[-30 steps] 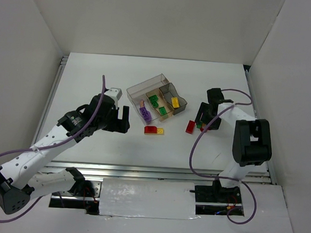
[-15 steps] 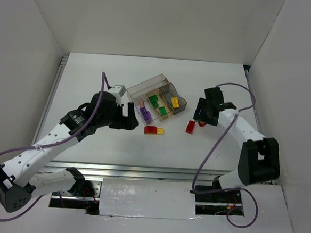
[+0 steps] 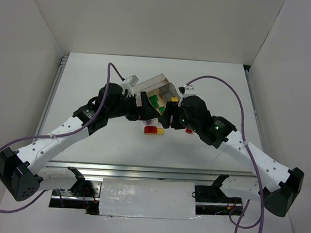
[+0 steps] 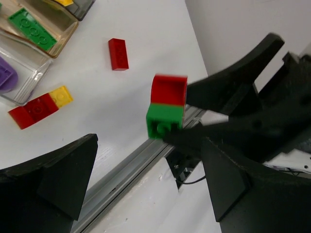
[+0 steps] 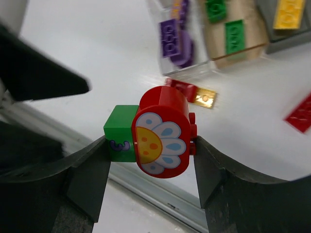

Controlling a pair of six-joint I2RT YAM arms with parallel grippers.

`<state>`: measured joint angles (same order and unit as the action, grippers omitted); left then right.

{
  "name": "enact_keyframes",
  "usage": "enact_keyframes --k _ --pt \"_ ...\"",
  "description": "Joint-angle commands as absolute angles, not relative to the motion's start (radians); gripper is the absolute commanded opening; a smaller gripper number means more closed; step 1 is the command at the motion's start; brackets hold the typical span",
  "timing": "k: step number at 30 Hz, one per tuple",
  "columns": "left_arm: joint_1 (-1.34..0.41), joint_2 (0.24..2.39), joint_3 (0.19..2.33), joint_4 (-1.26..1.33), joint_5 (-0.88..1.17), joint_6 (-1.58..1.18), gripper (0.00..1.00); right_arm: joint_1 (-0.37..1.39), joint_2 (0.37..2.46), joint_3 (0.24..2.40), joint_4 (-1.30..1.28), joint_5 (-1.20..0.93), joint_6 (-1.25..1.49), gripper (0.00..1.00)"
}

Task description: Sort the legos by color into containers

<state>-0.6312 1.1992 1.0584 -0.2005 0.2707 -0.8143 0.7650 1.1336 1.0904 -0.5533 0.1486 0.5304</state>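
While right jaws clamp legos (image 5: pixel 154 131), arms (image 3: pixel 109 101) half-cover containers (image 3: pixel 163 81).

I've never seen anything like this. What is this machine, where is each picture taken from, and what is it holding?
This is a robot with a left arm and a right arm bolted to a white table. Each arm ends in a two-finger pincer. The overhead picture looks down from above and behind them. The other two pictures come from small cameras on the wrists, so the dark shapes at their edges are that arm's own fingers. The right pincer grips a red and green lego piece, and the red part bears a flower picture. The left pincer is open and empty. On the table are a tray of compartments holding sorted legos, a red-and-yellow pair and a lone red brick.
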Motion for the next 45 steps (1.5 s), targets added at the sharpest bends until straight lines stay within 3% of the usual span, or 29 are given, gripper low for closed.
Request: enact_keyframes --k 1,6,19,24,26,28,30,32,33,36,38,39,40,41,45 --pt "-0.634 1.196 1.108 -0.132 0.334 -0.85 1.0 0.844 1.098 1.14 -0.522 0.115 0.505 0.21" --pt "-0.637 1.206 1.074 -0.094 0.38 -0.884 0.98 0.89 1.118 1.149 -0.491 0.098 0.495 0.21" --pt "-0.644 1.223 1.035 -0.092 0.417 -0.884 0.81 0.919 1.045 1.112 -0.374 0.113 0.492 0.21" --pt "-0.644 1.224 1.009 -0.051 0.483 -0.905 0.63 0.917 1.034 1.108 -0.362 0.14 0.448 0.21" --pt "-0.646 1.232 1.008 -0.028 0.505 -0.902 0.63 0.917 1.054 1.111 -0.351 0.141 0.425 0.21" --pt "-0.647 1.241 1.02 -0.034 0.538 -0.891 0.52 0.919 1.072 1.115 -0.341 0.137 0.416 0.21" --pt "-0.647 1.249 1.026 -0.032 0.557 -0.885 0.28 0.917 1.094 1.121 -0.336 0.137 0.41 0.21" --pt "-0.647 1.243 1.028 -0.031 0.558 -0.882 0.13 0.919 1.106 1.118 -0.322 0.141 0.399 0.2" --pt "-0.647 1.239 1.032 -0.037 0.557 -0.879 0.0 0.919 1.109 1.117 -0.318 0.149 0.396 0.2" --pt "-0.647 1.229 1.046 -0.06 0.552 -0.859 0.0 0.919 1.114 1.105 -0.307 0.146 0.385 0.21" --pt "-0.649 1.218 1.049 -0.061 0.551 -0.848 0.0 0.919 1.1 1.089 -0.279 0.127 0.38 0.3" --pt "-0.649 1.207 1.048 -0.06 0.549 -0.848 0.0 0.916 1.079 1.065 -0.252 0.1 0.38 0.41" --pt "-0.649 1.2 1.046 -0.057 0.54 -0.847 0.0 0.916 1.066 1.052 -0.239 0.088 0.383 0.75" --pt "-0.647 1.195 1.043 -0.052 0.534 -0.844 0.0 0.913 1.049 1.037 -0.229 0.077 0.385 0.97" --pt "-0.646 1.158 1.046 -0.061 0.5 -0.819 0.0 0.859 0.954 0.976 -0.225 -0.102 0.367 1.0"
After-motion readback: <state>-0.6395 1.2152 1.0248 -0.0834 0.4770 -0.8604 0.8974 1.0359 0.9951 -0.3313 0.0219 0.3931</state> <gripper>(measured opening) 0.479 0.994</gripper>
